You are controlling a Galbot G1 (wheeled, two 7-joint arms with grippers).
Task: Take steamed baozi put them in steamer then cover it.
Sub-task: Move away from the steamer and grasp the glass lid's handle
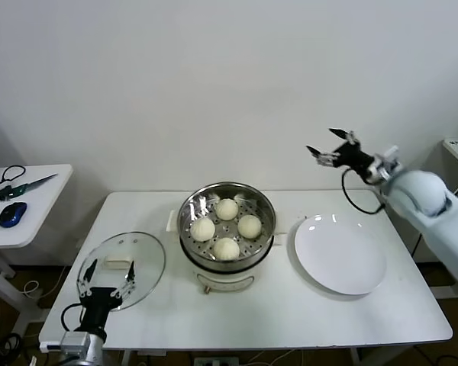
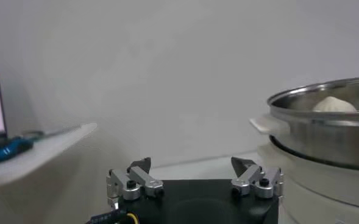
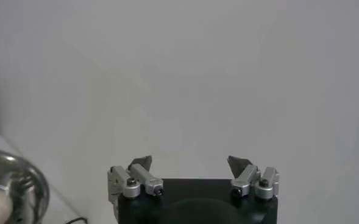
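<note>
The left gripper (image 1: 106,273) hovers over the lid (image 1: 122,269), jaws wide and empty; the right gripper (image 1: 330,145) hangs raised near the wall, jaws wide. Four smooth, round, off-white baozi (image 1: 227,228) sit on the perforated tray inside the shiny steel steamer (image 1: 227,255) mid-desk (image 1: 290,320). The clear glass lid lies flat beside it.

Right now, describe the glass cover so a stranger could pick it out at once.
On the white table, look to the robot's left of the steel steamer. The cover lies flat near the table's front corner, a clear disc with a metal rim and white block handle, unlike the opaque white plate on the other side.
</note>
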